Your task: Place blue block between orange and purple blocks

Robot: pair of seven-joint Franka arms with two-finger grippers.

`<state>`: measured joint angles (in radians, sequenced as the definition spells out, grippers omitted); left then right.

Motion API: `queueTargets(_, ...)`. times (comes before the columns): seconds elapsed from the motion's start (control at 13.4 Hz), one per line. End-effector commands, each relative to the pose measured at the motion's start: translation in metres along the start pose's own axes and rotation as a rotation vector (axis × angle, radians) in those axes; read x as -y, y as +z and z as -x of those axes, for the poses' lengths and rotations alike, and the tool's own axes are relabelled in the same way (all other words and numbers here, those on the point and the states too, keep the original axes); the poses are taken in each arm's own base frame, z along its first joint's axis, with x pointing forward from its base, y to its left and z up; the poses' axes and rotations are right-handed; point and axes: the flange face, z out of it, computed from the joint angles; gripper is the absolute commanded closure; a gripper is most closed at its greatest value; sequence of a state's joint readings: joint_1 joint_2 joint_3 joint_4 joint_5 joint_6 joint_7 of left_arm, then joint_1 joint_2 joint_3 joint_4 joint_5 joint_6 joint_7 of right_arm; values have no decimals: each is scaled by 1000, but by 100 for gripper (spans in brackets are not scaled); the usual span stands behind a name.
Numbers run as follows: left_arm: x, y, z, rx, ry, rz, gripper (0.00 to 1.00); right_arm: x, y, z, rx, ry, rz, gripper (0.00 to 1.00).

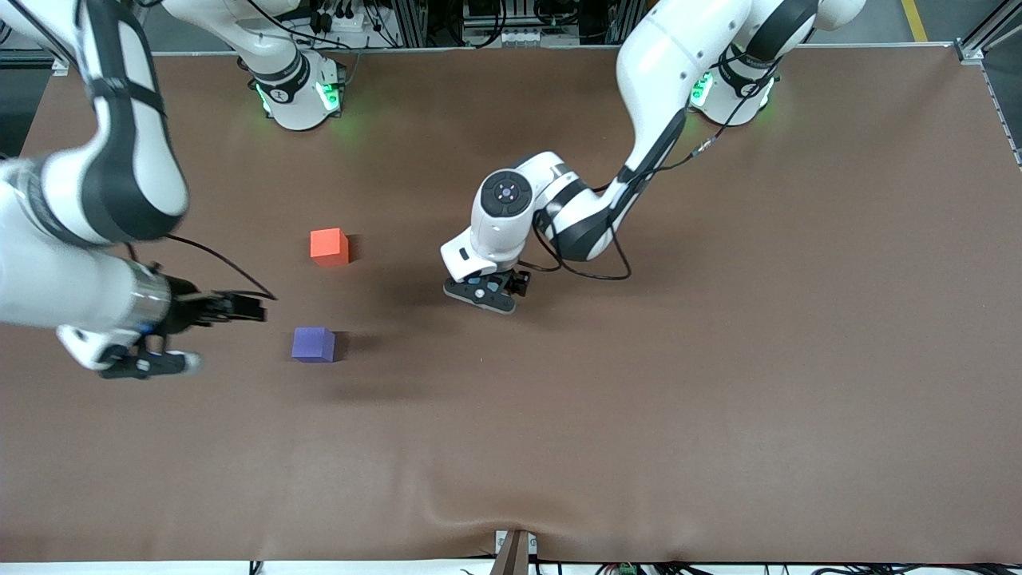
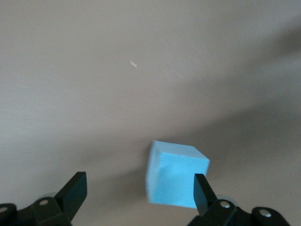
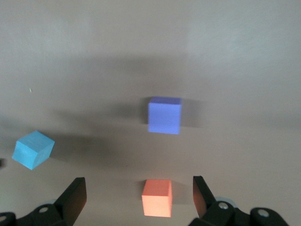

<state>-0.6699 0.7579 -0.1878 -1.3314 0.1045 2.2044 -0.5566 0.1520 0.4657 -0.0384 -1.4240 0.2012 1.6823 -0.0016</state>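
Beneath my claw spreads a brown table (image 1: 718,399), matte and softly shadowed. Its cloth wrinkles at the camera-side edge, and aluminium framing (image 1: 447,20) with cables lines the edge by my bases.

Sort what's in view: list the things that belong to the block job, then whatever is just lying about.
Belongs to the job:
- blue block
- orange block
- purple block
- left end effector, open above the blue block
- right end effector, open

Just lying about:
- pale speck on the table
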Motion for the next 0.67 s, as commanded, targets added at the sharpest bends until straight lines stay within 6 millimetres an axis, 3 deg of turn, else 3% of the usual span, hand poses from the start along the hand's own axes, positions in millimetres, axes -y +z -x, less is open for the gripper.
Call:
queueTargets(0.0,73,-110,-22,-26,-99,-72,0,68,70,-8,62,-84,18,0)
queueTargets(0.22,194,-213,-39,-45,-271,-116,0,129,117,8,82,-136,47,0)
queueTargets(0.3,227,-240,-37,-44,-314,-131,0,147,122,11,62,-188,52,0)
queueTargets(0.45,290,-287,-28,-46,-369,-159,0,219,137,32,22,-375,74,0)
queueTargets(0.6,340,-326,-12,-40,-393,-180,0,261,165,45,-2,-459,88,0)
